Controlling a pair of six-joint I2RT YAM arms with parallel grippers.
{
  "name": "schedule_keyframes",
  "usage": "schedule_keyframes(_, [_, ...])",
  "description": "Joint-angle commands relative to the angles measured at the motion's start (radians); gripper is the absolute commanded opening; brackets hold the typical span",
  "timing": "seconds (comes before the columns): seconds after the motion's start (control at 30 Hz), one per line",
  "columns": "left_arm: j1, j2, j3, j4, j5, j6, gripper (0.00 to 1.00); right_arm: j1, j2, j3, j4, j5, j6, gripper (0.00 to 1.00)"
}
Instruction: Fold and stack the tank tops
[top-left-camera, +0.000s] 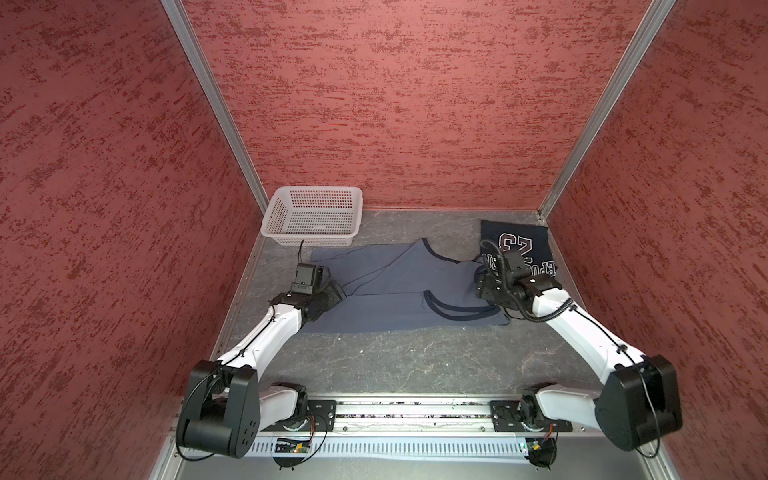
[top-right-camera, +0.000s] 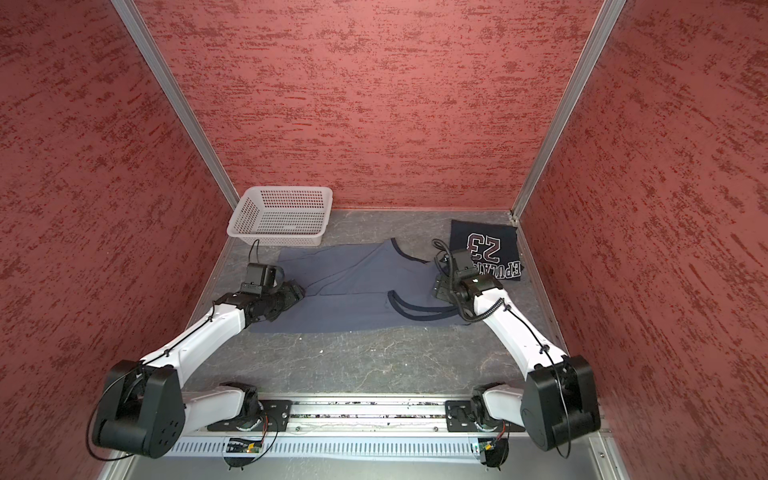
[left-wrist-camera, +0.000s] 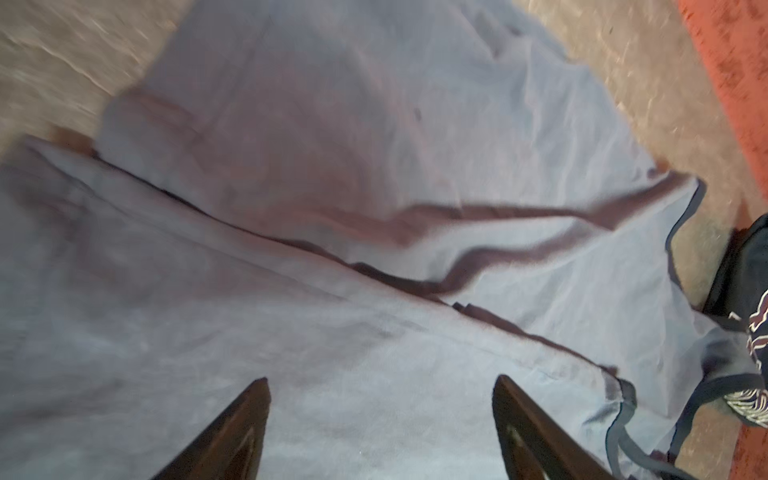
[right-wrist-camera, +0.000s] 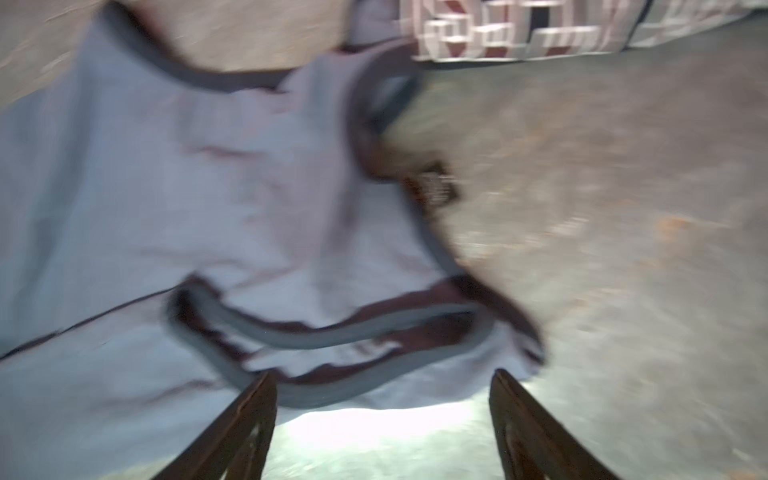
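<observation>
The left fingers (left-wrist-camera: 239, 428) stand apart with nothing between them, low over the hem end of the slate grey-blue tank top (top-left-camera: 386, 286). Whether their tips touch the cloth I cannot tell. The right fingers (right-wrist-camera: 249, 424) are likewise apart and empty. They sit over the shoulder end, where the dark-trimmed straps (right-wrist-camera: 332, 336) loop loosely, though that view is blurred.

Around them, the grey-blue top lies spread lengthwise across the middle of the table (top-left-camera: 395, 365), hem toward the left arm and straps toward the right. Its near long side looks turned in over the body, the edge running as a straight line between the two arms. The far side lies in a single layer with a soft ridge in it.

Beyond the right arm, in the far right corner, the dark navy tank top (top-right-camera: 484, 245) sits folded into a neat square with its "23" showing, near the grey-blue top's shoulder. The white basket (top-right-camera: 282, 216) stands in the far left corner, just beside the hem's far corner.

I judge the step in hand to be bringing the far side in. To do it well, each arm should pinch the far edge at its own end, one at the hem corner and one at the armhole. They should lift level and together so the cloth is taut, then lay it flush with the near fold. The loose straps want tucking inside first, and the right arm should keep off the navy square.
</observation>
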Motion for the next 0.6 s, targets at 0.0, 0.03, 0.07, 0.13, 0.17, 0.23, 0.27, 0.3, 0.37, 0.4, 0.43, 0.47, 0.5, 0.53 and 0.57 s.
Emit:
schedule_keyframes(0.0, [-0.045,0.056,0.021,-0.004,0.049,0.021,0.85,0.096,0.102,0.045,0.100,-0.059,0.037,0.81])
schedule_keyframes(0.03, [-0.059,0.068,0.024,-0.002,0.055,0.020,0.85,0.120,0.125,0.060,0.116,-0.065,0.041,0.81])
schedule_keyframes(0.07, [-0.072,0.088,0.027,-0.001,0.062,0.020,0.84,0.144,0.182,0.078,0.130,-0.067,0.044,0.80])
schedule_keyframes(0.13, [-0.090,0.121,0.026,0.003,0.066,0.019,0.85,0.180,0.248,0.106,0.153,-0.071,0.039,0.80])
schedule_keyframes(0.17, [-0.097,0.141,0.021,0.009,0.074,0.017,0.85,0.193,0.283,0.119,0.156,-0.071,0.038,0.79])
schedule_keyframes(0.23, [-0.105,0.170,0.013,0.015,0.082,0.016,0.85,0.207,0.338,0.129,0.164,-0.066,0.033,0.79])
schedule_keyframes(0.27, [-0.108,0.181,0.008,0.013,0.079,0.009,0.85,0.212,0.360,0.127,0.167,-0.055,0.033,0.79])
schedule_keyframes(0.3, [-0.113,0.186,0.000,0.013,0.078,0.003,0.85,0.211,0.375,0.123,0.166,-0.047,0.033,0.79])
schedule_keyframes(0.37, [-0.127,0.188,-0.020,0.016,0.075,-0.011,0.85,0.213,0.397,0.102,0.157,-0.023,0.034,0.79])
schedule_keyframes(0.4, [-0.136,0.188,-0.028,0.010,0.067,-0.017,0.85,0.212,0.400,0.089,0.155,-0.013,0.037,0.78])
schedule_keyframes(0.43, [-0.143,0.186,-0.038,-0.001,0.057,-0.029,0.85,0.213,0.401,0.069,0.152,-0.005,0.043,0.77])
schedule_keyframes(0.47, [-0.153,0.181,-0.049,-0.011,0.047,-0.040,0.85,0.211,0.399,0.050,0.149,0.002,0.050,0.77])
schedule_keyframes(0.5, [-0.164,0.174,-0.059,-0.015,0.043,-0.054,0.85,0.213,0.394,0.028,0.146,0.006,0.057,0.77])
schedule_keyframes(0.53, [-0.176,0.165,-0.074,-0.017,0.039,-0.069,0.85,0.212,0.390,0.000,0.144,0.008,0.070,0.76])
schedule_keyframes(0.57, [-0.190,0.153,-0.090,-0.025,0.029,-0.084,0.85,0.213,0.384,-0.026,0.142,0.008,0.082,0.75])
